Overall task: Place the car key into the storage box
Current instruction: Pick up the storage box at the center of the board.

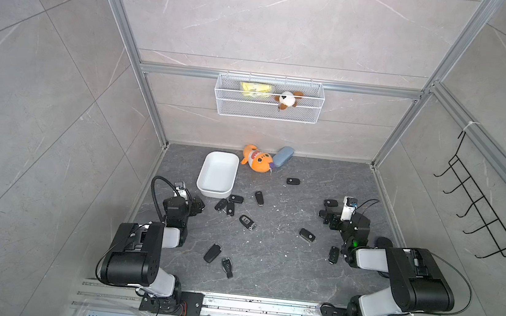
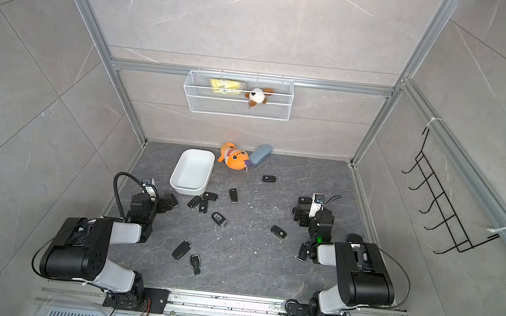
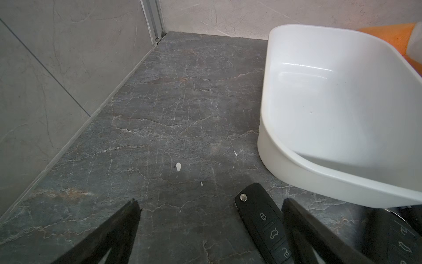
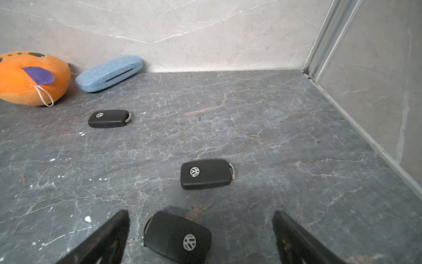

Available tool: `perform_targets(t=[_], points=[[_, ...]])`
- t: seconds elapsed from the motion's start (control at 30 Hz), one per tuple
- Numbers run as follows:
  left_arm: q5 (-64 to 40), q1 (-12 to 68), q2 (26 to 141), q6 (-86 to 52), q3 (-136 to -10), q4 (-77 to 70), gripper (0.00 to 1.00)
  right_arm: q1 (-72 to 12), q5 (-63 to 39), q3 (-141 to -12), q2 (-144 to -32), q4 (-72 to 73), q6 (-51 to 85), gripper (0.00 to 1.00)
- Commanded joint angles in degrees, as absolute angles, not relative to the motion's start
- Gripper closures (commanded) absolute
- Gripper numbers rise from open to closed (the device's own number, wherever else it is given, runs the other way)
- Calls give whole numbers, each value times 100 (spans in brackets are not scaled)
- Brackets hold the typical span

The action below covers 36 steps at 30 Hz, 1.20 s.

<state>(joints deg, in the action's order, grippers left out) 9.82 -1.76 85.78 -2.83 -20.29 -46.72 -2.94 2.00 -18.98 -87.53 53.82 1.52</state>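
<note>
**Ana:** What took up most of the scene?

**Ben:** The dark stone tabletop [image 1: 266, 262], walled in grey. A white wire basket [image 1: 268, 109] hung on the back wall and held a yellow packet [image 1: 256, 90] and a small toy dog [image 1: 286, 99]. A black hook rack [image 1: 480, 205] hung on the right wall.

**Ana:** And the storage box?

**Ben:** The storage box [image 1: 213, 192] stood at the back left of the tabletop. An orange plush toy [image 1: 256, 160] lay just beside its far corner, with a blue case [image 1: 283, 156] next to the toy against the back wall.

**Ana:** What were the hands doing?

**Ben:** Both were low over the tabletop with their jaws spread wide, and neither held anything. The left gripper [image 3: 210, 202] sat just beside the near end of the box. The right gripper [image 4: 201, 213] was well apart from it, on the other side of the tabletop.

**Ana:** Where were the keys?

**Ben:** All of them lay on the tabletop, outside the box. A buttoned key [image 3: 262, 221] lay between the left fingers, close to the finger nearer the box. I couldn't tell whether it touched that finger. A badged key [image 4: 177, 237] lay flat between the right fingers, clear of both. A second badged key [image 4: 205, 173] lay just ahead of it, and a third [image 4: 108, 118] lay farther on, near the plush toy. In both top views, a loose cluster of keys [image 1: 230, 208] lay by the front of the box, with others scattered across the middle.
</note>
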Motion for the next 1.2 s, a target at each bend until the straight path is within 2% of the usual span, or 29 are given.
perform_targets(t=[0.0,0.77,0.87,1.03,1.17], points=[[944,-176,8596,-145,-2019,-4939,0,-323,264,-1885,-8730,5478,211,0],[893,-181,8578,-152,-2028,-4931,0,-328,272,-1894,-8736,5453,209,0],[1000,-180,8318,-163,-2316,-4250,0,-328,224,-1859,-8720,5506,197,0],[1518,-184,7532,-709,-3594,-1575,0,-406,333,-1325,-8497,6335,114,0],[1862,-185,7362,-1282,-4683,-13,0,-461,580,-1172,-7850,6086,126,0]])
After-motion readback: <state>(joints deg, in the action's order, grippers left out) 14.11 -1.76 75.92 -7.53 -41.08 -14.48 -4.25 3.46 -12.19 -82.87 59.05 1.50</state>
